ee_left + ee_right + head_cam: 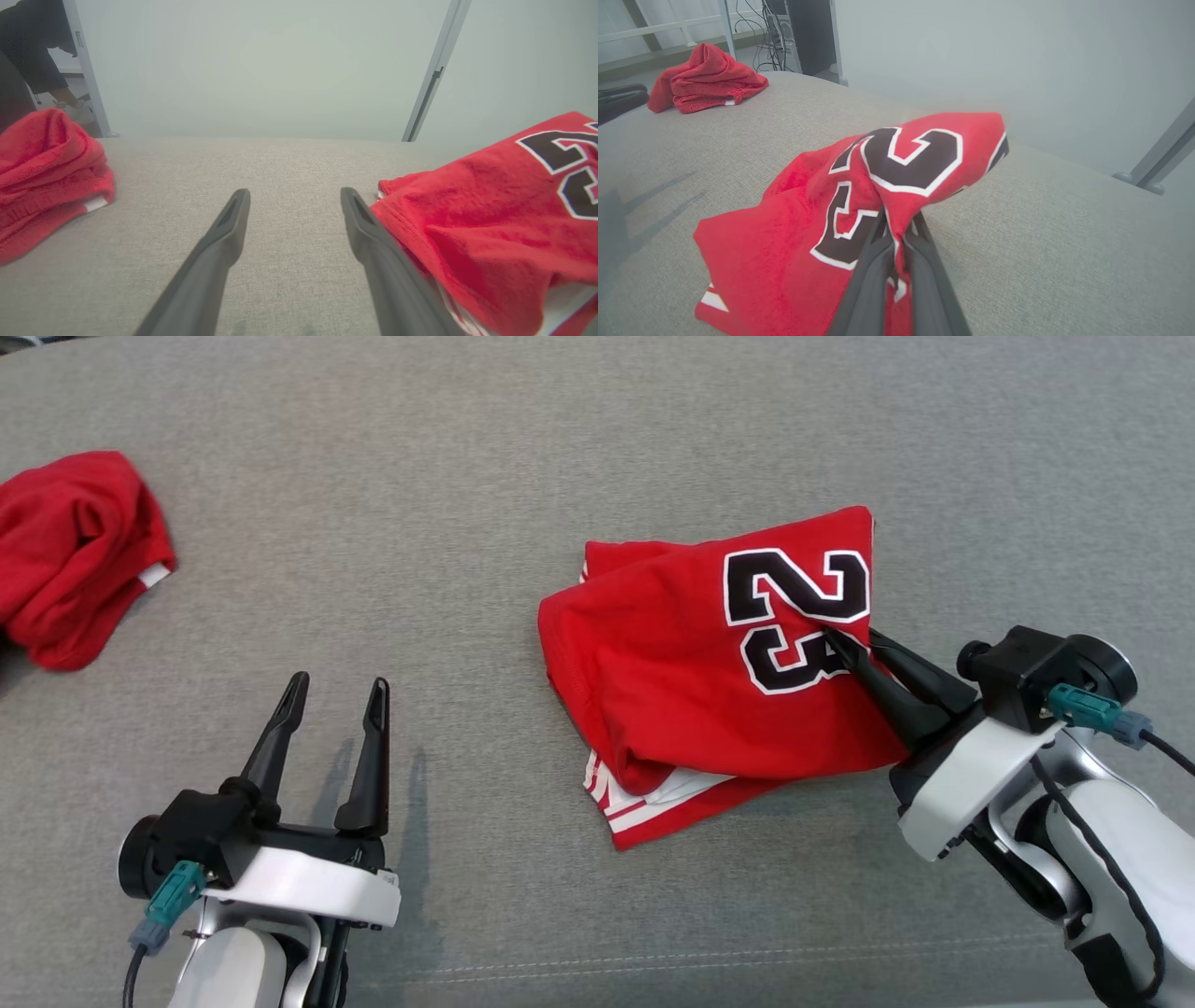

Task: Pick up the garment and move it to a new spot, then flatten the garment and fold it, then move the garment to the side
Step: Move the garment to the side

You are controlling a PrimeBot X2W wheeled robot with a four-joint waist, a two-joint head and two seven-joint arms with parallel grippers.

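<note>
- Centrally, a folded red jersey [691,700] of soft knit, printed with a black, white-edged number 23, is seen lying on the grey woven fabric surface [560,448], somewhat right of the middle of the head view.
- White-striped trim is shown at the jersey's near lower edge, under the top layer.
- The right gripper [850,638] is closed tight on the jersey's right side, with the dark fingers meeting at the lower digit of the number.
- In the right wrist view, a fold of the red jersey [784,242] is pinched between the two fingers of the right gripper [900,219]. Above the fingertips the cloth is gathered into a raised ridge.
- The left gripper [338,686] is held wide open with nothing between its fingers, over bare grey surface to the left of the jersey.
- In the left wrist view, the jersey's hem [490,233] is seen just beside the view-right finger of the left gripper [294,193]; whether they touch cannot be told.
- A crumpled red cloth bundle [75,555] with a small white patch at its edge is found at the far left of the surface, well apart from the jersey and from both grippers.
- Beyond the surface, a person's pale shoe [77,112] and dark clothing are glimpsed in the top left corner of the left wrist view.
</note>
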